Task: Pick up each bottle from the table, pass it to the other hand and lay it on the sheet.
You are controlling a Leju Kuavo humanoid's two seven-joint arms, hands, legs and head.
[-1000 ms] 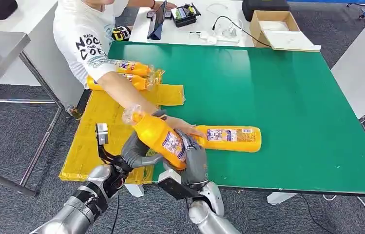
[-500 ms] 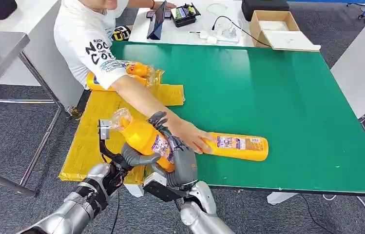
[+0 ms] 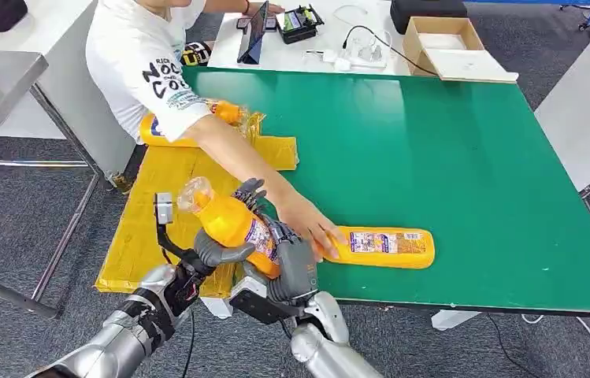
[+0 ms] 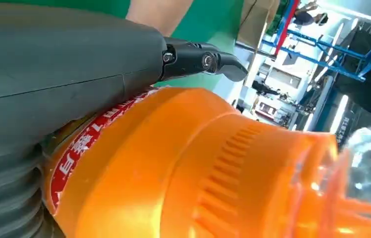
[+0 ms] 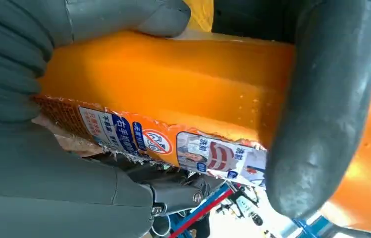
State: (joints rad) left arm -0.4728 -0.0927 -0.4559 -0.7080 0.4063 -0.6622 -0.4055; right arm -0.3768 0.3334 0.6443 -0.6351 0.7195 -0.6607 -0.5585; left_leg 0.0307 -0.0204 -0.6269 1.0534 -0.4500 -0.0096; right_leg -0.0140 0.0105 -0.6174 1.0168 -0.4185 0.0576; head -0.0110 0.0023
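We see both of our hands on one orange bottle point(image 3: 235, 226) above the near left corner of the green counter point(image 3: 449, 157). The right hand point(image 3: 291, 264) has its fingers point(image 5: 317, 124) wrapped around the labelled lower half of the bottle, and the left hand point(image 3: 217, 252) has its thumb and fingers closed around the bottle's middle from the other side, so both hold it at once. The bottle is tilted, its clear neck pointing up and away from the counter, toward the yellow sheet point(image 3: 157, 205) that lies on the counter's left end.

A second orange bottle point(image 3: 382, 246) lies flat on the counter near its front edge, and a person's hand point(image 3: 311, 228) rests on its nearer end. More bottles point(image 3: 197, 126) lie at the far end of the sheet, partly hidden behind the person's arm.
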